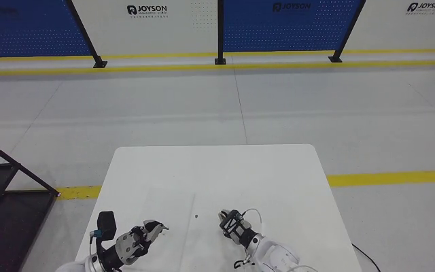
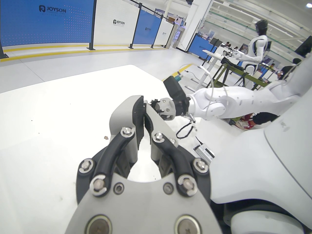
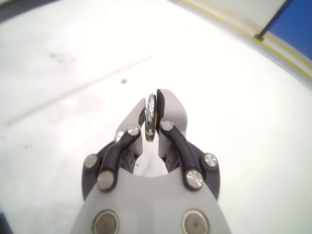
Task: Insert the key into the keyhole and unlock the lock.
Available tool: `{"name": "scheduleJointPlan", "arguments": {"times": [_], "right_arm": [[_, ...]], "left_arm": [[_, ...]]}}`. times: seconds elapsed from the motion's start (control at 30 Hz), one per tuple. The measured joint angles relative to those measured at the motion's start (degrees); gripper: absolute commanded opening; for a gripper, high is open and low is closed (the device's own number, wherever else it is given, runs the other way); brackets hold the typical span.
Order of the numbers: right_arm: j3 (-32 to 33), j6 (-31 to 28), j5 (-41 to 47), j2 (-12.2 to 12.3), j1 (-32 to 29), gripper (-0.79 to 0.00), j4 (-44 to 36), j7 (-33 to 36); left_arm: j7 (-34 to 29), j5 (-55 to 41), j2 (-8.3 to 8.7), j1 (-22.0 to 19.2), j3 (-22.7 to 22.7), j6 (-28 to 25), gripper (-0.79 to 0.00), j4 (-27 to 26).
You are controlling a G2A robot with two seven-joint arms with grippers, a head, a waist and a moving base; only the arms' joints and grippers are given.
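White table (image 1: 217,170), both arms low at its near edge. Right gripper (image 1: 226,217) sits near-centre, just right of the table's middle line; left gripper (image 1: 158,229) is at the near left, its tips turned toward the right one, the two well apart with bare tabletop between. The right wrist view has the right gripper (image 3: 152,97) clamped on the lock (image 3: 150,110): a small padlock held edge-on between the pads, chrome shackle turned up toward the wrist camera, brass body beneath it between the fingers (image 3: 170,108). Lock is clear of the table, carried above it. The left wrist view has the left gripper (image 2: 143,105) with its dark pads pressed together, no gap to speak of. From above, a thin dark sliver juts past those tips toward the right gripper, seemingly the key (image 1: 165,229); too small to make out its shape, and the pads hide it in the wrist view. Key and lock are apart, not mated. The right arm (image 2: 219,101) lies beyond the left gripper's tips, white forearm stretched across the near right side. A small brown speck (image 1: 196,216) lies on the tabletop between the two grippers, a little farther out; it also shows from the right wrist (image 3: 124,81). Beyond the table, grey floor with yellow lines (image 1: 380,179) and blue and white barrier panels (image 1: 41,27).
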Motion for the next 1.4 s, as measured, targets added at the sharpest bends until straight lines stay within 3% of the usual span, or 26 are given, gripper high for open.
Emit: {"name": "scheduleJointPlan", "arguments": {"times": [0.3,0.4,0.83,0.97,1.17,1.4], "right_arm": [[6.1,-15.5,23.1,0.7,-1.8,-0.785,-3.7,-7.6],[7.4,-19.3,25.9,0.9,-1.9,-0.785,-3.8,-9.1],[7.5,-19.4,25.8,1.0,-2.0,-0.785,-3.9,-9.0],[7.6,-17.1,27.6,0.7,-1.7,-0.785,-4.8,-9.4],[3.8,-19.8,37.2,-0.8,-1.1,-0.785,-2.4,-17.2],[-4.0,-38.6,49.0,-2.9,3.1,-0.785,5.1,-21.7]], "left_arm": [[8.4,-1.9,0.33,-0.3,3.9,-0.1,-0.785,-2.0],[10.6,-1.2,0.6,-0.3,4.7,-0.1,-0.785,-1.6],[10.5,-1.2,0.6,-0.3,4.7,-0.1,-0.785,-1.5],[10.5,-1.4,0.58,-0.4,4.8,-0.1,-0.785,-1.6],[13.5,-9.2,0.05,-1.8,11.8,-0.1,-0.785,-0.3],[24.2,-13.4,-0.78,-5.4,24.5,-0.1,-0.785,3.9]]}}
